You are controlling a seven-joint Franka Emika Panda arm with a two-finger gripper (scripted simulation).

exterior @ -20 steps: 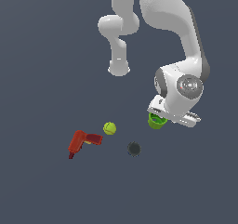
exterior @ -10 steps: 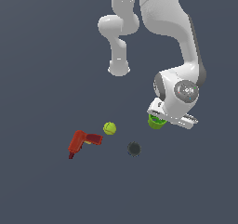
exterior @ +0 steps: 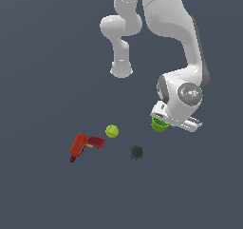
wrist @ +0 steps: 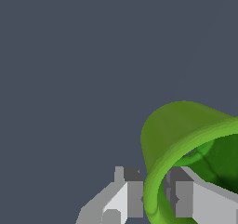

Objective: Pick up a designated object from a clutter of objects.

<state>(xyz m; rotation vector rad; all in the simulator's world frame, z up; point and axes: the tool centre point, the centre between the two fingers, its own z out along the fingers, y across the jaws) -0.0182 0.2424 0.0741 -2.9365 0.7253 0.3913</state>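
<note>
place: simulator scene; evidence: flat featureless grey floor (exterior: 42, 57); rendered white arm (exterior: 175, 19)

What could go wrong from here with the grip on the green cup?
1. The fingers pinch only the rim wall of the green cup, one finger outside and one inside. That hold looks shallow, so the cup may pivot or slip out.
2. The cup looks tilted in the wrist view; a fast move could swing it further.
3. If dropped, it could roll toward the dark round object or ball.
</note>
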